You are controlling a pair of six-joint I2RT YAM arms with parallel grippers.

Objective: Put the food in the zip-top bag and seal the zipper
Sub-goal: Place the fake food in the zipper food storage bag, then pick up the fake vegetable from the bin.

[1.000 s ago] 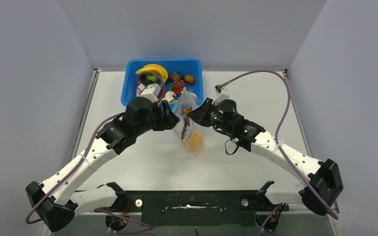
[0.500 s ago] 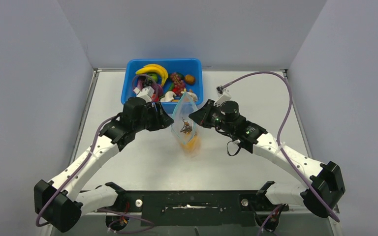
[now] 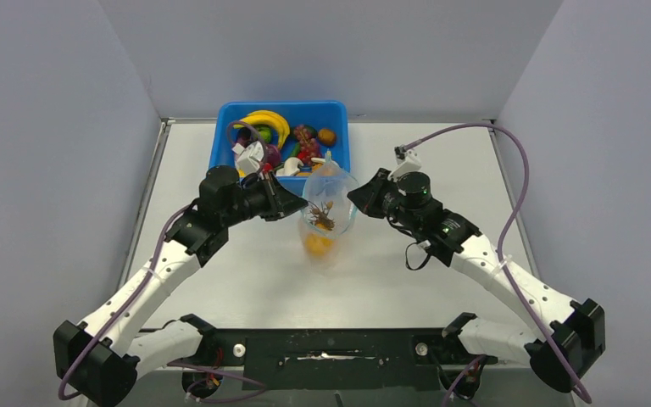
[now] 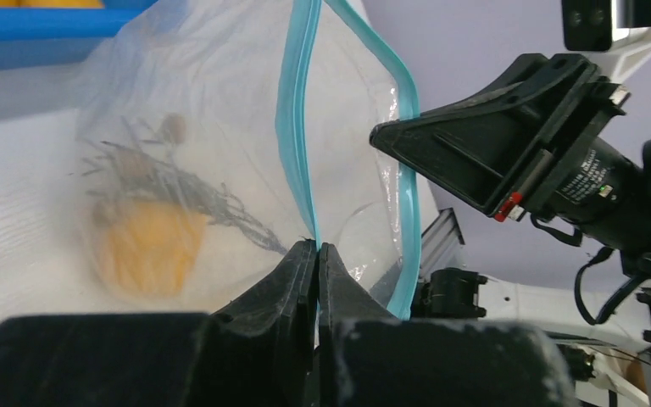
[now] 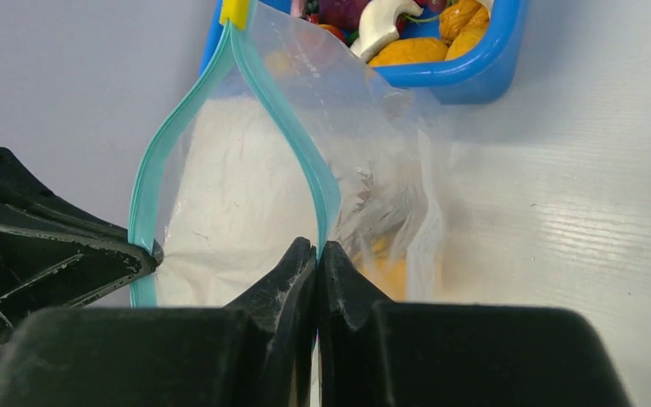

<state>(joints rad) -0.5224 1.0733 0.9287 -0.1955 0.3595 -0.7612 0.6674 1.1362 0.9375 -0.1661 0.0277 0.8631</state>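
The left gripper [image 4: 316, 252] and right gripper [image 5: 316, 252] are each clamped tight on opposite lips of the zipper [image 4: 291, 127], spreading the zip-top bag [image 3: 329, 203] open at the middle of the table [image 3: 246, 280], just before the blue tub [image 3: 220, 144] at its far edge. An orange piece [image 3: 316, 243] lies inside. Even, gentle tension should hold the mouth round for loading

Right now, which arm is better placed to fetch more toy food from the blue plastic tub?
Probably left: its jaws, shut on the clear plastic bag, sit before the blue tub; the right's stand off its corner.
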